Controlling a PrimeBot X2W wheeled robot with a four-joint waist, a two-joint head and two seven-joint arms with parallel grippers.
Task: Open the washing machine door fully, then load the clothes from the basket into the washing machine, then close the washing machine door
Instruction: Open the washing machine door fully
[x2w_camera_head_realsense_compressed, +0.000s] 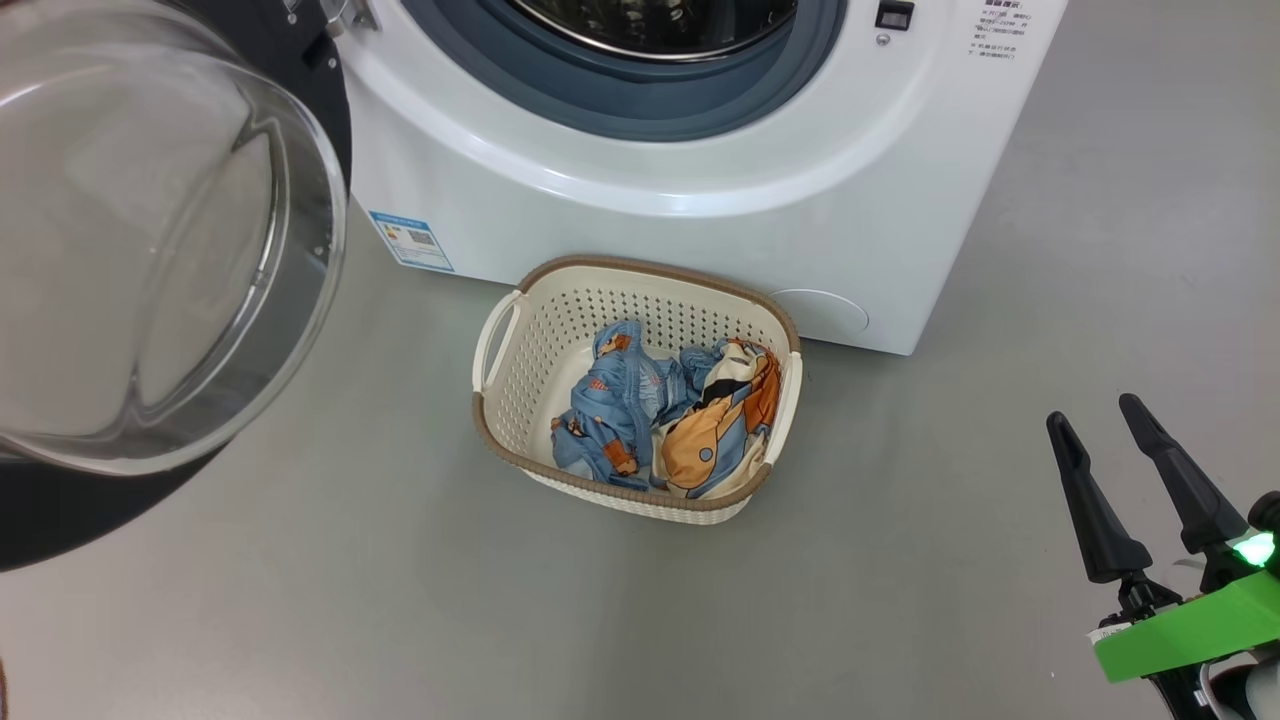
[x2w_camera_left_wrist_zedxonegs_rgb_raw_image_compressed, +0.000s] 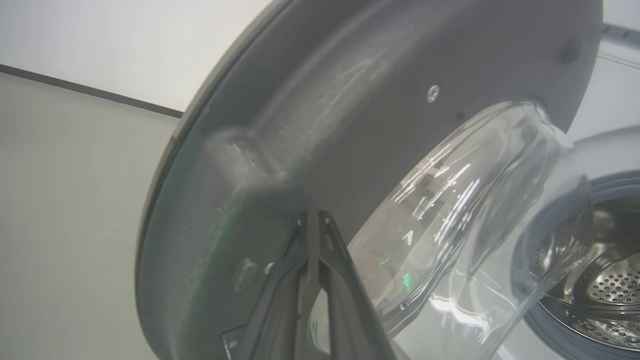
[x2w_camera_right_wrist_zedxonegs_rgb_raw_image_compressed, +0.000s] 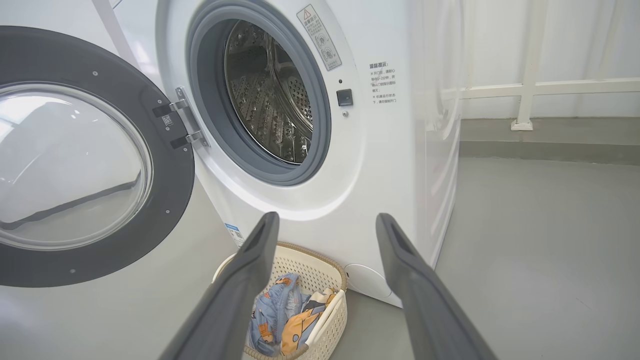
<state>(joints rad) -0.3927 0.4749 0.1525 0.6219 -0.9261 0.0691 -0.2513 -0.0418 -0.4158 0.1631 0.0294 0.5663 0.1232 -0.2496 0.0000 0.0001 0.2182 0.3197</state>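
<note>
My left pincer (x2w_camera_left_wrist_zedxonegs_rgb_raw_image_compressed: 312, 216), pressed together, sits at the inner face of the washing machine door (x2w_camera_left_wrist_zedxonegs_rgb_raw_image_compressed: 350, 75); if I slip, it may swing back. My right pincer (x2w_camera_head_realsense_compressed: 1094, 412), spread, hangs well apart from the clothes (x2w_camera_head_realsense_compressed: 640, 420) in the basket (x2w_camera_head_realsense_compressed: 520, 400).

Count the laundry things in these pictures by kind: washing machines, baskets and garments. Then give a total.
Big white front-loading washing machine: 1
Small cream perforated plastic basket with brown rim: 1
Small garments: 2 (light blue printed garment, cream garment with orange patches)
Total: 4
</note>
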